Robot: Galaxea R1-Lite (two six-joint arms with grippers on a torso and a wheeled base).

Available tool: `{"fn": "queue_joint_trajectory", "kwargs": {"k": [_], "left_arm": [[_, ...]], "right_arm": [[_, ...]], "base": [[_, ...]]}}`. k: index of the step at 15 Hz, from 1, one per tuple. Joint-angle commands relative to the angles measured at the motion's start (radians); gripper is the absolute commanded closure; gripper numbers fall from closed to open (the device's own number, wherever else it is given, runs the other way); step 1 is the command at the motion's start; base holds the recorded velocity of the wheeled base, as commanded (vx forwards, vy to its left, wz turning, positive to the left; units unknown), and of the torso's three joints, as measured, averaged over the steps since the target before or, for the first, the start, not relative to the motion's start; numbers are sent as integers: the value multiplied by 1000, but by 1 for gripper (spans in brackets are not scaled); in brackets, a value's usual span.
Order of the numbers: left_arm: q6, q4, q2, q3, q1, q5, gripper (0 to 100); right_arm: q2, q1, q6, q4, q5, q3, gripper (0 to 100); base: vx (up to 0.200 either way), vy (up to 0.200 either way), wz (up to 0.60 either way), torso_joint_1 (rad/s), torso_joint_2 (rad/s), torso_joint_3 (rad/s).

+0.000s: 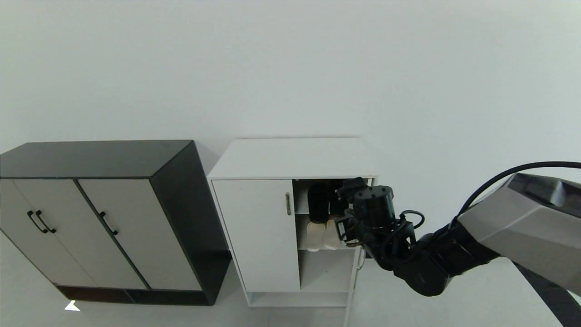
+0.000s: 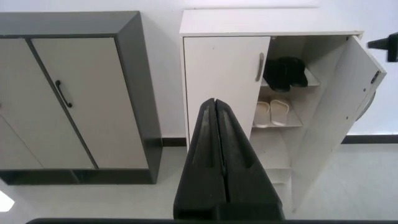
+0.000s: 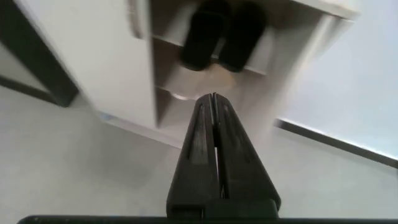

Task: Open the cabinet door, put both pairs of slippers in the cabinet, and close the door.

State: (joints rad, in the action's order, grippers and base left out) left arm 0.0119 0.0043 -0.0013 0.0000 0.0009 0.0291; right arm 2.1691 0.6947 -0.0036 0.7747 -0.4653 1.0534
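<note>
Sitting on upper shelf [image 2: 314,81], black slippers [image 2: 286,71]; white pair [image 2: 272,114] below; door [image 2: 336,112] open.

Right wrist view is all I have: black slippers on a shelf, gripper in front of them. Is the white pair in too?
Observer: Yes. The white slippers lie on the shelf directly below the black slippers.
Operator: Door state?
Observer: The right door is swung wide open. The left door is shut.
Operator: Left arm in the way of closing?
Observer: Probably not. The left gripper is shut and empty and sits well back from the cabinet, roughly facing the left door.
</note>
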Motion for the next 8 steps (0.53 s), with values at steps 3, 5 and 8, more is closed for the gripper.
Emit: {"fn": "queue_joint_trajectory", "kwargs": {"k": [3,5,8], "left_arm": [[2,2,1,-2,1,0,100],[2,2,1,-2,1,0,100],[2,2,1,-2,1,-2,100]], "right_arm": [[-127,-106,-26,0,7,-162,100],[-134,-118,-24,0,7,-214,100],[-132,-135,-42,-2,7,-303,100]], "base": [[200,0,0,-2,1,4],[200,0,0,-10,-2,2],[200,0,0,12,2,2]]}}
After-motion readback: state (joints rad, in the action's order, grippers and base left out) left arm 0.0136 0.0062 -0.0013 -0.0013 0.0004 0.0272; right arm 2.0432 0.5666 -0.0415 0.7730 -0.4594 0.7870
